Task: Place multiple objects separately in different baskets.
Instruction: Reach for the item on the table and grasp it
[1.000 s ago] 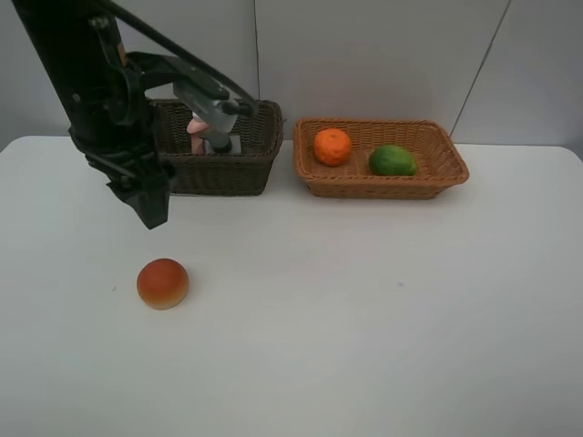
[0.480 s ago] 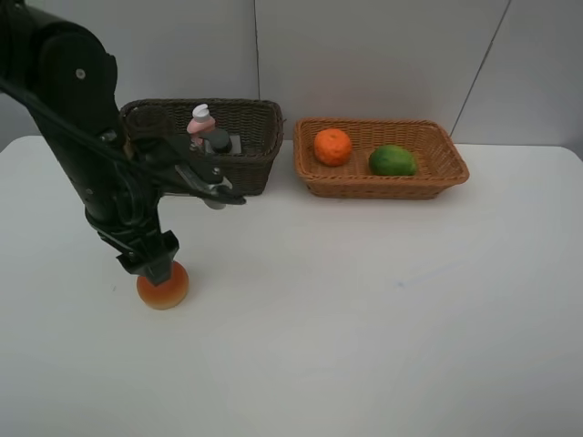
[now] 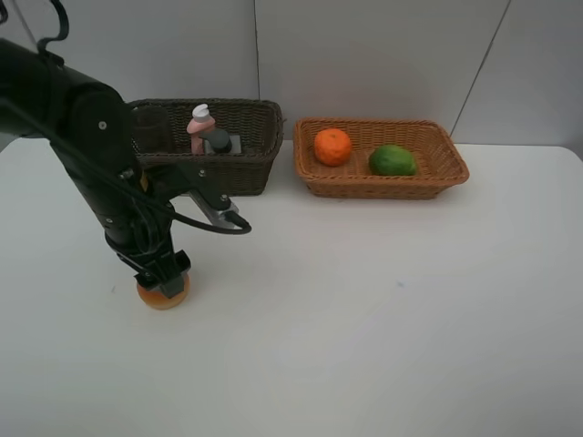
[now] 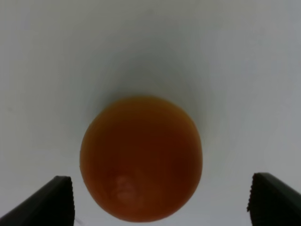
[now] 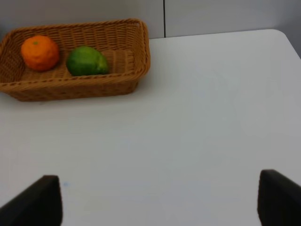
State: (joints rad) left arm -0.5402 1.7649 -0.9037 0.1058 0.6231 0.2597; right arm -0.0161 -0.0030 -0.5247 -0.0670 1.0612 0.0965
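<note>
Bun (image 3: 162,293) sits on the white desk (image 3: 383,309), at the front left, and we see our left pincer (image 3: 164,273) directly over it. In the left wrist view the bun (image 4: 141,157) lies between the two dark fingertips (image 4: 44,202), which stand wide apart and do not touch it. The dark brown basket (image 3: 214,146) at the back holds the pink bottle with white cap (image 3: 198,127) and a dark grey item (image 3: 219,140) beside it. Just to the right of it, the light tan basket (image 3: 381,157) holds the orange (image 3: 332,147) and the green lime (image 3: 393,160), close together but apart. Our right pincer (image 5: 160,202) is also spread wide, over bare desk, with nothing between its tips.
</note>
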